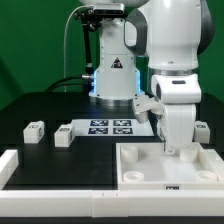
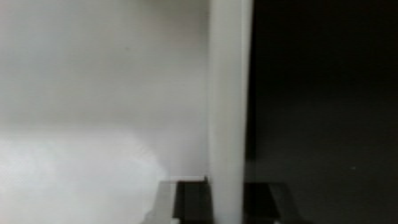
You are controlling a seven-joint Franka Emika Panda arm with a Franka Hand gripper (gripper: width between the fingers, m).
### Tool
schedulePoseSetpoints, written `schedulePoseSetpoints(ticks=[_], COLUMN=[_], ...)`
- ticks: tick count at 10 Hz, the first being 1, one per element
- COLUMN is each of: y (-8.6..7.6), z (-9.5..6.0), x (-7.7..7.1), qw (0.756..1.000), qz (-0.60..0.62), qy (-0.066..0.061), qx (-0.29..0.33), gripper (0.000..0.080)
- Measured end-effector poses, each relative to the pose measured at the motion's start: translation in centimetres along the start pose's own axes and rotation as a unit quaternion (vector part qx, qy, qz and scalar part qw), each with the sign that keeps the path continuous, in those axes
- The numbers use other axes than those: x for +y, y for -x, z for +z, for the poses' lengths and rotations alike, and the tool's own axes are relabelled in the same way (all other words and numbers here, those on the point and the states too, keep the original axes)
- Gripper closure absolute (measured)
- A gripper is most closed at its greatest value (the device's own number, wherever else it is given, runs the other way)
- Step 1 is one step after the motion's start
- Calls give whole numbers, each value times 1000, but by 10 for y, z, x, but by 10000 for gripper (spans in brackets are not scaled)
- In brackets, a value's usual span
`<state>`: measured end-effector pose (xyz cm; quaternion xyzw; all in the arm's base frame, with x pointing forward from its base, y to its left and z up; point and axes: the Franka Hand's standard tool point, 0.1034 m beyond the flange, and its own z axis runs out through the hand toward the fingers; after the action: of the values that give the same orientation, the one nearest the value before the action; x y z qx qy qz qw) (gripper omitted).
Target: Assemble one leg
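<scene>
Panda's gripper [image 1: 178, 149] sits low at the tray [image 1: 140, 168], fingers [image 2: 185, 203] flanking a white edge. It is clamped. A leg [image 1: 63, 137] lies loose beside the marker board [image 1: 110, 126] — apparently the tray is being positioned, with fetching that leg next.

A small white leg [image 1: 35, 129] lies on the table [image 1: 40, 105], near a second leg [image 1: 63, 136].

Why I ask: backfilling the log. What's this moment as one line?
pincer: down at tray piece, clamped on it | leg: loose on table, untouched
</scene>
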<state>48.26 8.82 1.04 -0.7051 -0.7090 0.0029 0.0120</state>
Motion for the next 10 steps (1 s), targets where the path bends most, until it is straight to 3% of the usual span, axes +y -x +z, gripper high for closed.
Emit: schedulePoseSetpoints(ticks=[2,5,6,7,9,10], y=[1,1,2,2,2,3], z=[0,0,0,0,0,0], x=[11,12,11,12,12,12], qw=[1000,1000,1000,1000,1000,1000], qz=[3,5,6,6,6,6], qy=[4,0,0,0,0,0], qx=[1,-1,-1,-1,-1,-1], gripper=[739,739,661,661,343,221])
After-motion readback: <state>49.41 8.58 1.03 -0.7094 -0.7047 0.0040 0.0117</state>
